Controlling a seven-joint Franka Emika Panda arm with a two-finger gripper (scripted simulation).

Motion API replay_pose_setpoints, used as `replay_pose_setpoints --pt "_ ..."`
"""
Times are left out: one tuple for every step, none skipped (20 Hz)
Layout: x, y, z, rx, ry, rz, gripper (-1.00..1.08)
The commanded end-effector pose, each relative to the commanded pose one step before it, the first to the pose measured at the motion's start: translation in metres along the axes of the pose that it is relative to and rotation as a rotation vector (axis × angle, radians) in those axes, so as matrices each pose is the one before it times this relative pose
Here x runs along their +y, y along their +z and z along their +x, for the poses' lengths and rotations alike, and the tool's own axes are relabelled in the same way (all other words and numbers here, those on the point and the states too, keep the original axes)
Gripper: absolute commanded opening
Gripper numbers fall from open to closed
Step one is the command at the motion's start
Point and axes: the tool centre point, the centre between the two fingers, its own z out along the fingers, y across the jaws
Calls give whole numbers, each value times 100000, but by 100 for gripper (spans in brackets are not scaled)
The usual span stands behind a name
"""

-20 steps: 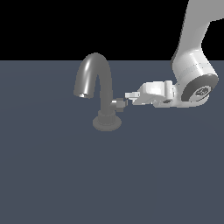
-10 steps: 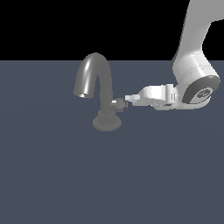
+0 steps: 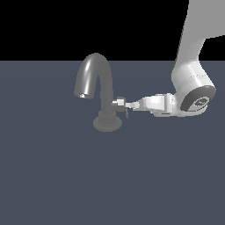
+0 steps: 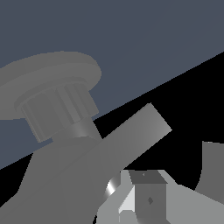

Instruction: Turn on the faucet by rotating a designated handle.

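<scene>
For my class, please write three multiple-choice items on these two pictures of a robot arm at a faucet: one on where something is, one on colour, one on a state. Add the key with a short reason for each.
1. On which side of the faucet is the pincer, in the exterior view?
A. left
B. right
C. above the spout

2. What colour is the faucet?
A. dull grey
B. brass yellow
C. red

3. How does the faucet stand?
A. lying flat
B. upside down
C. upright on its base

Key: 1 B, the arm reaches in from the exterior view's right, towards the handle. 2 A, spout and ribbed base are grey metal. 3 C, the base rests on the surface with the spout arching above.
</scene>
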Motion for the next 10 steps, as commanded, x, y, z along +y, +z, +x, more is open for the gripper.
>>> replay_pose_setpoints --pt "21 -6 30 -17 65 -48 -100" --pt "-283 3 318 -16 376 42 -100" --pt "-282 2 317 -16 376 42 -100" --pt "-281 2 316 -16 376 42 -100" --pt "-278 2 312 -16 369 41 -100" --pt "-277 2 311 -16 369 41 -100" --pt "-276 2 310 -16 369 41 -100" --pt "-273 2 306 -15 363 40 -100" --pt "-272 2 305 -15 363 40 -100" --pt "-268 2 301 -15 356 40 -100"
